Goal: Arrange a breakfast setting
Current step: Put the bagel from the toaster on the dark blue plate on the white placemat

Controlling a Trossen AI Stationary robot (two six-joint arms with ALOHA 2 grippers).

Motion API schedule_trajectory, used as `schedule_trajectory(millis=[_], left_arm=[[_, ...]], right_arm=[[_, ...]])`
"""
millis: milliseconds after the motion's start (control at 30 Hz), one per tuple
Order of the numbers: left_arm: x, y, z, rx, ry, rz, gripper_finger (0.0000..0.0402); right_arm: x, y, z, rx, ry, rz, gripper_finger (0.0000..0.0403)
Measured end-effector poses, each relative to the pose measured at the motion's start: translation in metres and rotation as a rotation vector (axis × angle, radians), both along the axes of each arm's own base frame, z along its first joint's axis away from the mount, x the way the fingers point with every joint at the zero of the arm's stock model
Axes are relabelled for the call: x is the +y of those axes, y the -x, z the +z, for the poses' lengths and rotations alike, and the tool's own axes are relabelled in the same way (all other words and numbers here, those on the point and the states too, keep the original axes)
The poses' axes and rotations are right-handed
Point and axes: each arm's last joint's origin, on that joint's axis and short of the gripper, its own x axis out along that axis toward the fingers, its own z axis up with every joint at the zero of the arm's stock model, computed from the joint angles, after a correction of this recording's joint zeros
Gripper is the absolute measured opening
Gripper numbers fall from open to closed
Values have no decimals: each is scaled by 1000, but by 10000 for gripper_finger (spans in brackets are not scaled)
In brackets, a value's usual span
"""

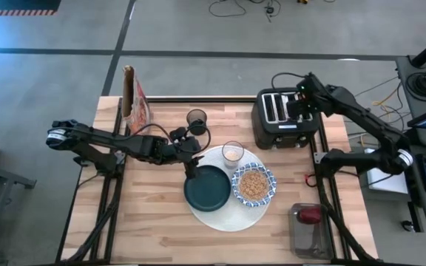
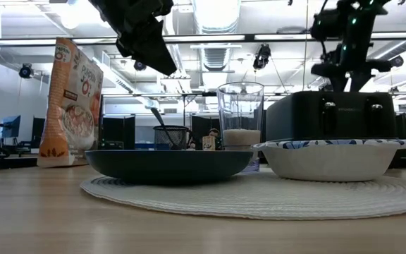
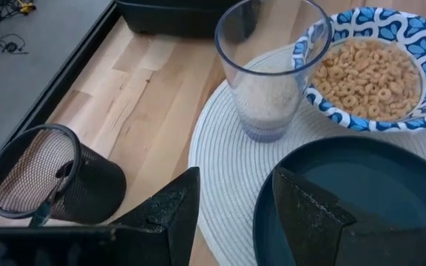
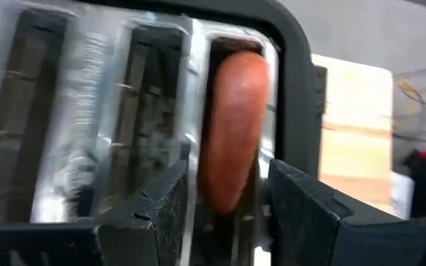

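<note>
1. My right hand [image 4: 224, 214] hovered over the toaster [image 1: 283, 111]; the bagel [image 4: 231, 125] stood on edge in a slot, straight ahead between my parted, empty fingers.
2. Left hand [image 3: 231, 214] waited open, empty, over the plate [image 1: 207, 187] rim.

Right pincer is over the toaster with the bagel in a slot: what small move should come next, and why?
Probably lower the right pincer a little and close on the bagel. The bagel stands upright in a slot of the toaster, between the open fingers but not yet gripped. The dark green plate lies bare.
</note>
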Motion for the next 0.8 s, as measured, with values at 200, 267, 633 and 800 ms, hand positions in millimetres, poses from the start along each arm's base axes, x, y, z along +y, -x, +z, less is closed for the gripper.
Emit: schedule_trajectory(millis=[200, 267, 633, 800], left_arm=[[0, 0, 0, 5, -17, -9, 155], [0, 0, 0, 8, -24, -15, 155], [0, 0, 0, 22, -38, -27, 155], [1, 1, -1, 45, -55, -44, 155]], right_arm=[[1, 0, 2, -32, 25, -11, 178], [0, -1, 2, -49, 34, -27, 178], [-8, -6, -2, -46, 80, -139, 159], [-9, -8, -4, -47, 84, -172, 125]])
